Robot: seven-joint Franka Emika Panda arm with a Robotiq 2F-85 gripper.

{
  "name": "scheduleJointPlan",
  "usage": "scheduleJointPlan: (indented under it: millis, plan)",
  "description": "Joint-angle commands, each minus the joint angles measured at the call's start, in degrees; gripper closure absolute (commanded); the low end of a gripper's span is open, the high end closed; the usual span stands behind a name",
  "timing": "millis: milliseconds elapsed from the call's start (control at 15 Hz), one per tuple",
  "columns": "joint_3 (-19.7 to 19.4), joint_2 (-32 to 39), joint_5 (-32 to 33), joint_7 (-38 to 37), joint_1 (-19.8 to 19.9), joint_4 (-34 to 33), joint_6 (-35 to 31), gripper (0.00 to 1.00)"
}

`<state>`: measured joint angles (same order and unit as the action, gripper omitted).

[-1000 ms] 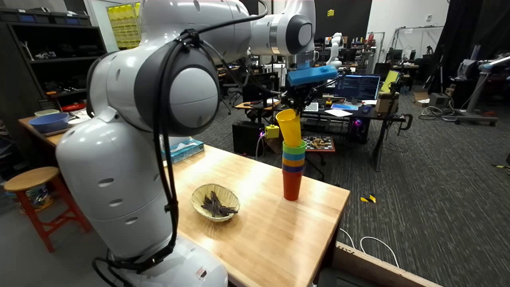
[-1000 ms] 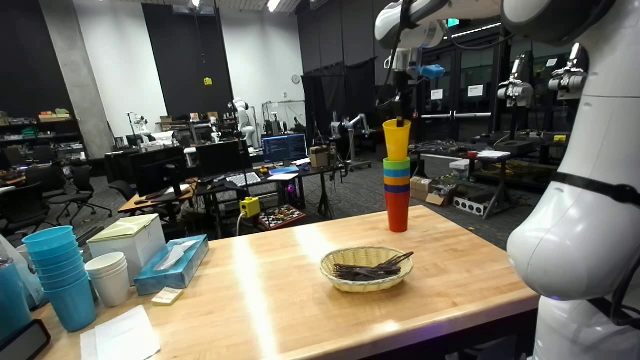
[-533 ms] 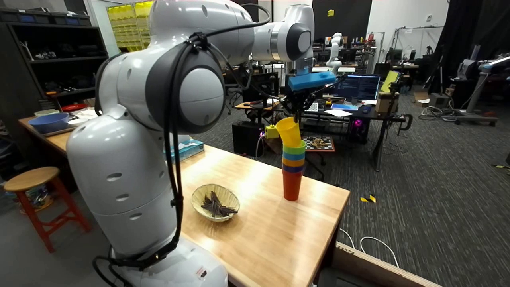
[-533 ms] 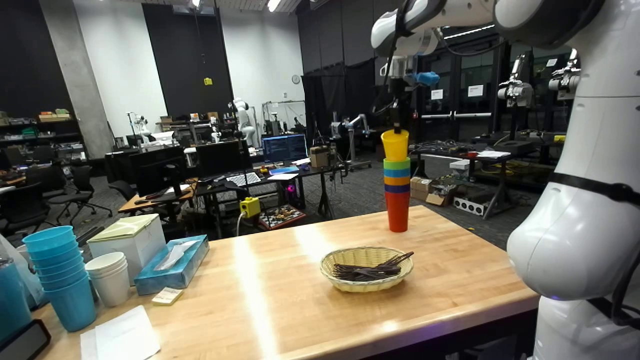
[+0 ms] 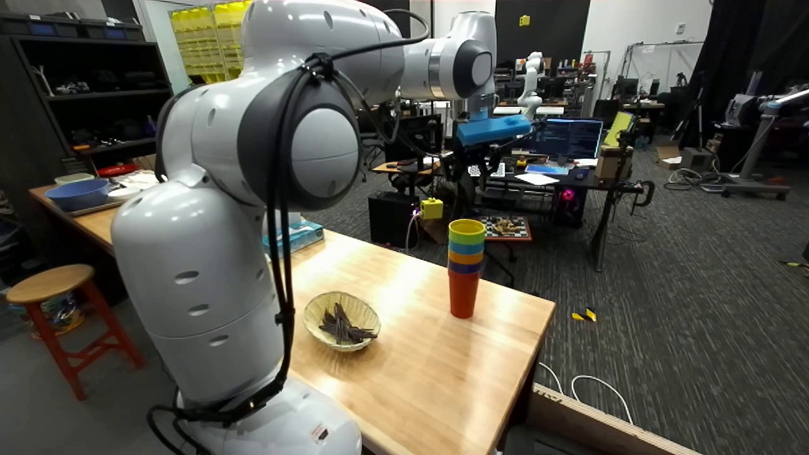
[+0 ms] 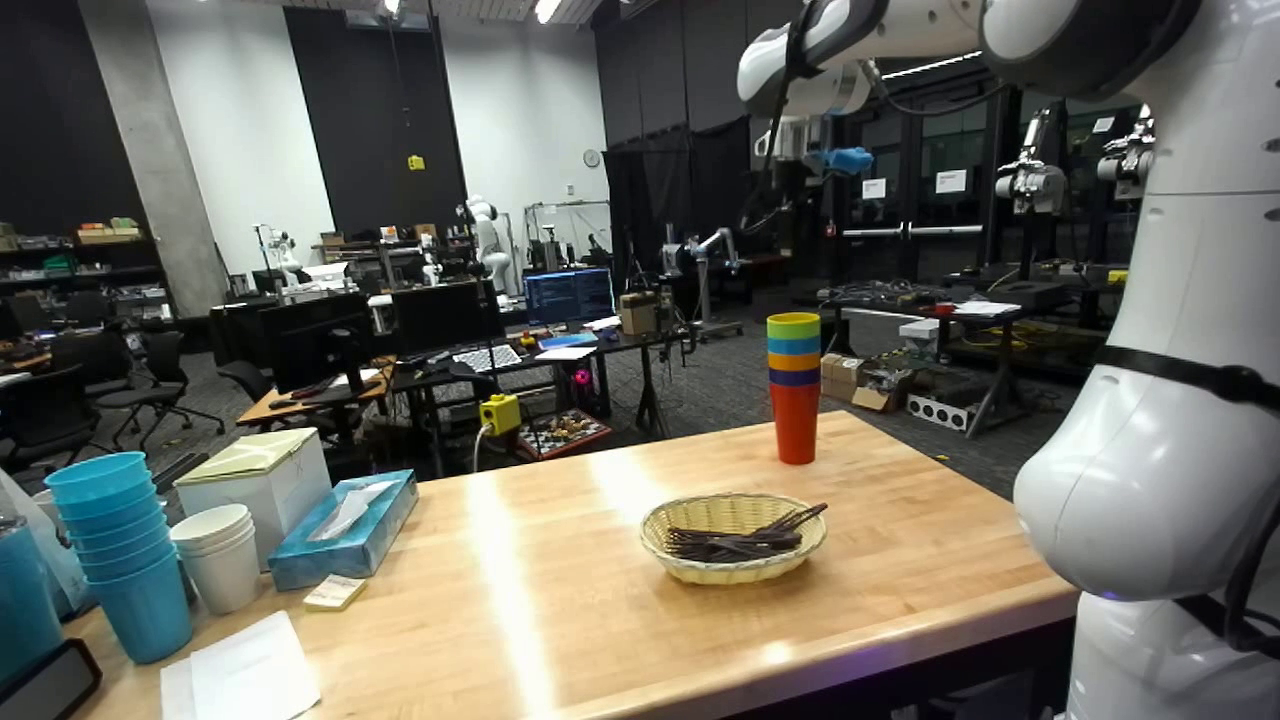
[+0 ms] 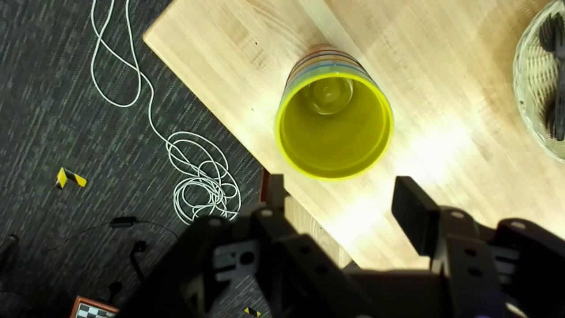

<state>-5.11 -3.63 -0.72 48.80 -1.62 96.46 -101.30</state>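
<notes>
My gripper (image 7: 339, 187) stands open in the wrist view, with wide space between its two dark fingers (image 7: 412, 212) and nothing held. It hovers above a stack of nested coloured cups (image 5: 464, 278), apart from its top. The yellow cup (image 7: 337, 141) sits inside the uppermost green cup, its round mouth facing up at the camera. Below the green come blue, orange and purple bands, then a tall red cup (image 6: 797, 425) standing upright on the wooden table (image 6: 560, 600). Most of the yellow cup's outer wall is hidden inside the stack.
A wicker basket (image 6: 733, 570) of dark forks stands nearer the robot's base. Blue cups (image 6: 140, 600), white paper cups (image 6: 222, 565) and a tissue box (image 6: 345, 530) occupy the far end of the table. The stack is close to a table corner (image 5: 551, 304).
The yellow cup was tilted in the shut gripper above the stack. It came down, left the fingers and dropped into the green cup. The fingers have spread, and the arm has lowered slightly.
</notes>
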Motion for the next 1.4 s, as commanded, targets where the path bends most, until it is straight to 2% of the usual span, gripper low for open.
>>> scheduleJointPlan:
  millis: [0, 133, 533, 1067, 1133, 1333]
  plan:
    - [1.6, -0.8, -0.7, 1.4, 0.4, -1.1, 0.2, 0.06]
    - [2.7, -1.7, -0.6, 2.0, -0.2, -0.9, -0.6, 0.00]
    - [7.4, -4.6, 3.2, 2.4, -3.0, 2.0, -6.2, 0.00]
    - [11.5, -4.4, 5.8, 0.6, -6.4, 9.6, -18.1, 0.00]
    - [11.1, -2.9, 4.7, 1.2, -6.1, 6.7, -15.1, 0.00]
    - [11.5, -2.9, 5.1, 1.1, -6.5, 8.3, -17.3, 0.00]
